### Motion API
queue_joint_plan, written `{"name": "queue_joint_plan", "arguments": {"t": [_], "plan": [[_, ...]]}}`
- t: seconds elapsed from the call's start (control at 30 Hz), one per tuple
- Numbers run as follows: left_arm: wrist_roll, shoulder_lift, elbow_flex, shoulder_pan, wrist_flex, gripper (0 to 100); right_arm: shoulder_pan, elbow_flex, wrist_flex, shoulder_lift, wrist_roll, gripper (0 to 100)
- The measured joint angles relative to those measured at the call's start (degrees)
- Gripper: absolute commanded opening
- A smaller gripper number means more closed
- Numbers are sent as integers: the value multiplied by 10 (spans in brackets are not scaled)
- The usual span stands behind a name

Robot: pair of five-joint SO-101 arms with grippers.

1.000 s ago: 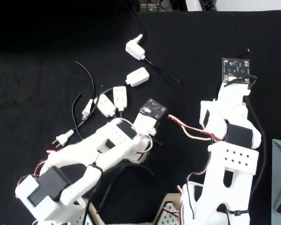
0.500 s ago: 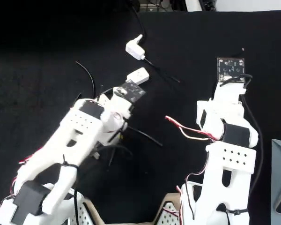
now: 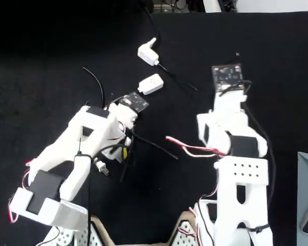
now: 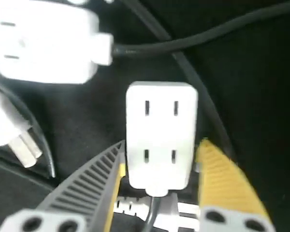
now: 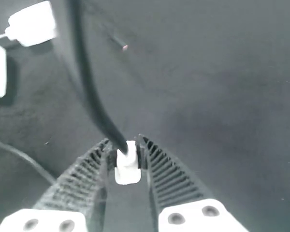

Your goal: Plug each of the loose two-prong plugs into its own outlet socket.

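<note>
Close in, my left gripper has a socket block between its fingers. My right gripper is clamped on a small plug. I judge nothing is plugged in yet: a second plug lies loose beside the block, and a spare socket waits farther up the table.

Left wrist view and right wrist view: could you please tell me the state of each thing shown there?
Outlet block: all four slots empty.
Left claw: astride the outlet block; grip unclear.
Second outlet block: visible slots empty.
Loose plug: unplugged, prongs bare.
Right claw: shut on the small plug.
Small plug: held, not in a socket.
</note>
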Motion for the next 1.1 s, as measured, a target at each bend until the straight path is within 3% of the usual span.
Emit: {"name": "queue_joint_plan", "arguments": {"t": [0.17,0.43,0.6,0.87,1.1], "plan": [[5,-27,-21,-33,27,278,-47,6,0,0,0,11],[7,-199,8,-81,74,277,-166,21,0,0,0,11],[11,-283,112,-130,31,274,-245,21,-5,0,-1,11],[112,-386,233,-235,-31,274,-332,23,-81,5,-35,11],[164,-410,273,-282,-71,274,-391,23,-154,142,-43,11]]}}
